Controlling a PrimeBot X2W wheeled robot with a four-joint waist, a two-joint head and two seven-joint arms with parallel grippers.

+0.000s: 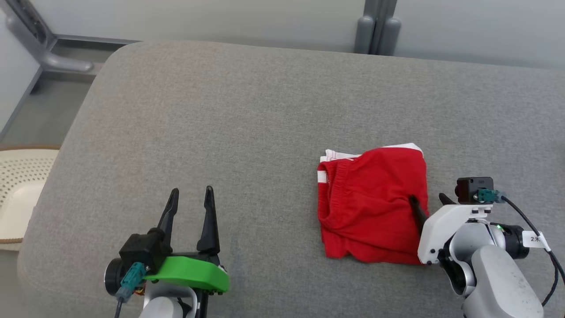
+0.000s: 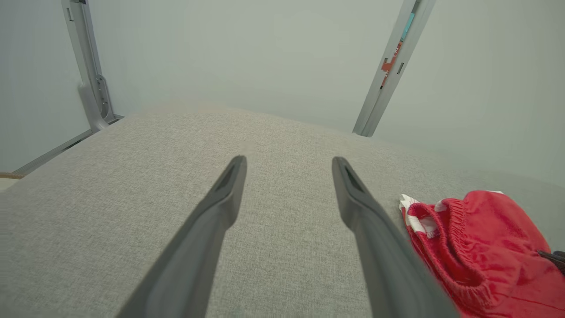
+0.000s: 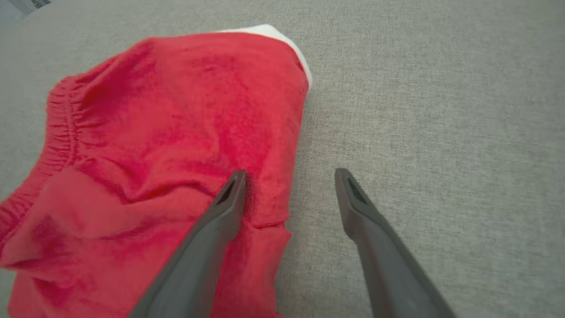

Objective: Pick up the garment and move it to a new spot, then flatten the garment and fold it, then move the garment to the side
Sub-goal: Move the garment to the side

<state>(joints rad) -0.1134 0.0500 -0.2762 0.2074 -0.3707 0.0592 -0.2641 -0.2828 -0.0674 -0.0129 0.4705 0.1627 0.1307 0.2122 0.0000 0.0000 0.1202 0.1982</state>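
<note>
Grey padded surface [image 1: 247,110] before pale wall panels. The garment [image 1: 371,207], red shorts with white trim, lies loosely folded at near right. Judge it light and limp, so pinch a doubled edge or the elastic waistband [image 1: 329,194]. Your right hand [image 3: 289,176] is spread wide and empty, straddling the garment's right edge; contact cannot be told. Your left hand [image 1: 190,191], near left, is spread wide and empty.

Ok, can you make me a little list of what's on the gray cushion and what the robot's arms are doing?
Surface: gray cushion
Garment: red shorts with white trim, bunched, toward the cushion's right
Left end effector: open, over bare cushion, left of the shorts
Right end effector: open, straddling the shorts' right edge, one finger over red cloth, the other over bare cushion
Held: nothing
</note>
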